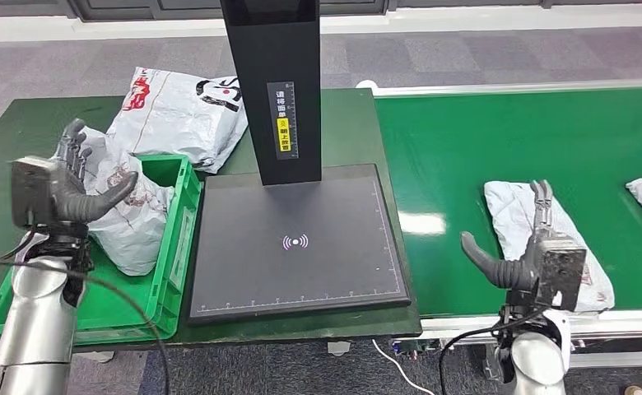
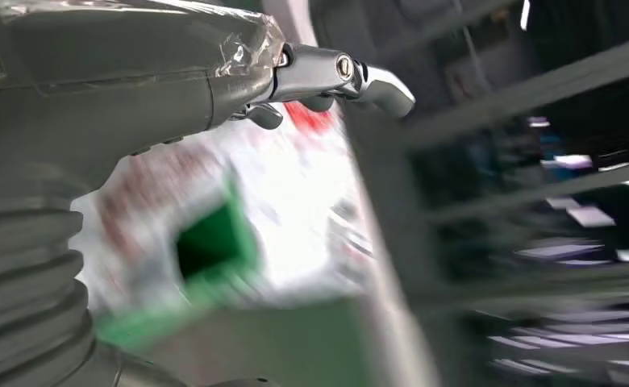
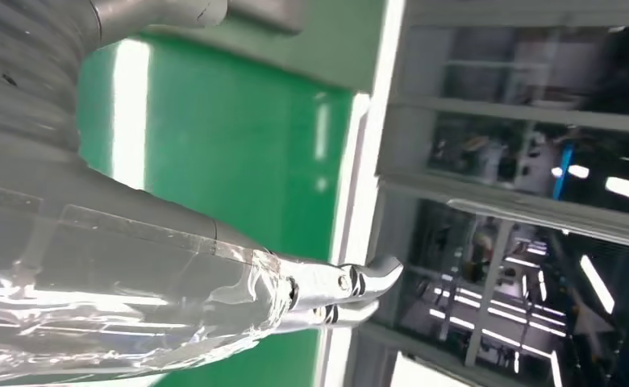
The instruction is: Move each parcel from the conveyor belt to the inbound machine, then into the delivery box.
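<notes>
Flanking scanner column (image 1: 272,90) (parcels (image 1: 182,111) behind)

The head view is bright, even and sharp, with a white glare patch on the belt (image 1: 421,224) and soft shadows. The left wrist view is heavily motion-blurred, its white parcel (image 2: 295,210) overexposed. The right wrist view shows streaked glare on the belt and blurred ceiling lights.

Left hand (image 1: 62,185) and right hand (image 1: 532,255) are raised, fingers spread, holding nothing.
</notes>
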